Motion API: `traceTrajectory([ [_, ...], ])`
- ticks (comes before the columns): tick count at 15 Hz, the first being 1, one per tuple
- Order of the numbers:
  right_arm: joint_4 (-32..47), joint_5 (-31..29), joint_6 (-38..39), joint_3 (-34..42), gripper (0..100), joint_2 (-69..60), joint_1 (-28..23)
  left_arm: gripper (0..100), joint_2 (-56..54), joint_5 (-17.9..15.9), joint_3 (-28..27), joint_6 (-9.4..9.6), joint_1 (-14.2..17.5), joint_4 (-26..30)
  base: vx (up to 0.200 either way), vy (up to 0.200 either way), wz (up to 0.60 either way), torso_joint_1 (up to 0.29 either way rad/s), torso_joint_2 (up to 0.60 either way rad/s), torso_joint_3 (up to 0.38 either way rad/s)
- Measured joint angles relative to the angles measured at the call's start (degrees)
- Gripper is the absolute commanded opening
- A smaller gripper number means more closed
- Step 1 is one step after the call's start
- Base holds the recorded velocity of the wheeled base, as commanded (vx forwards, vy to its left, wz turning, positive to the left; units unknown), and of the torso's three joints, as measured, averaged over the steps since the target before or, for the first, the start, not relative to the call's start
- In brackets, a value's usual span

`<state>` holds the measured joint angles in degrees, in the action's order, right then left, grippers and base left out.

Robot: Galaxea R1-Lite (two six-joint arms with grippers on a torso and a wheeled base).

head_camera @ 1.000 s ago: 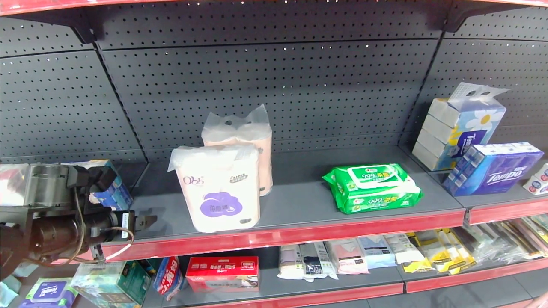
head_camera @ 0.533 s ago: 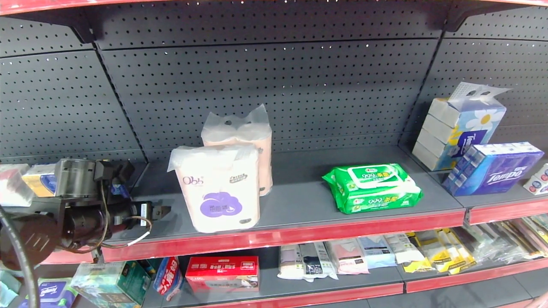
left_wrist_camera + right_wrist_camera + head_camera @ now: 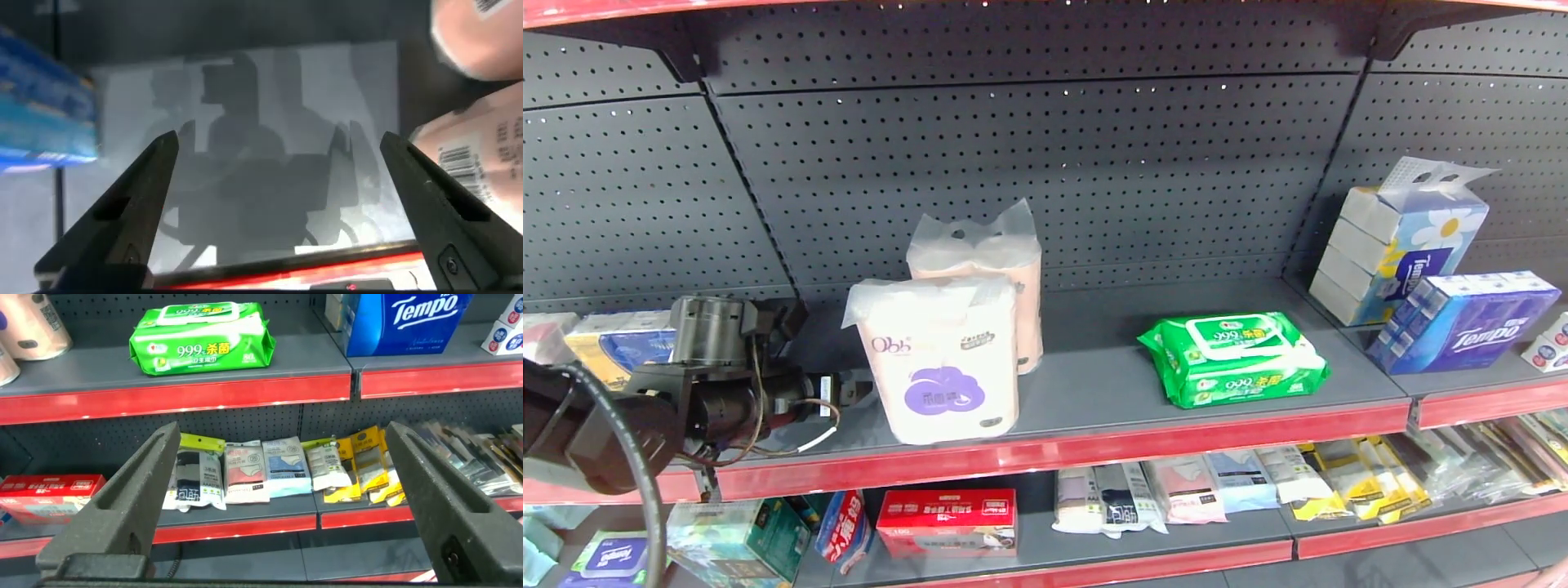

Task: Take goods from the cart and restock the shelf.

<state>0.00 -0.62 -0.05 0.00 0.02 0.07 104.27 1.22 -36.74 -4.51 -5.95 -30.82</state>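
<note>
Head view: left hand (image 3: 853, 391) beside white pack (image 3: 943, 359)

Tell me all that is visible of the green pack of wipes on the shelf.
The green pack is a soft, glossy plastic pouch, oblong and plump, with crimped ends and a white lid flap, closed, on its top face. It lies flat on the grey shelf, near the red front edge and slightly askew to it. Only the shelf touches it; nothing lies on it.
</note>
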Motion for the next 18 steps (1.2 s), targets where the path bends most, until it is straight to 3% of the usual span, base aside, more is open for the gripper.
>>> traceTrajectory([
  [18,0.0,0.0,0.0,0.0,100,0.0,0.0,100,4.2,0.3,-3.0,-0.02,-4.0,-2.2,0.000,0.000,0.00,0.000,0.00,0.000],
])
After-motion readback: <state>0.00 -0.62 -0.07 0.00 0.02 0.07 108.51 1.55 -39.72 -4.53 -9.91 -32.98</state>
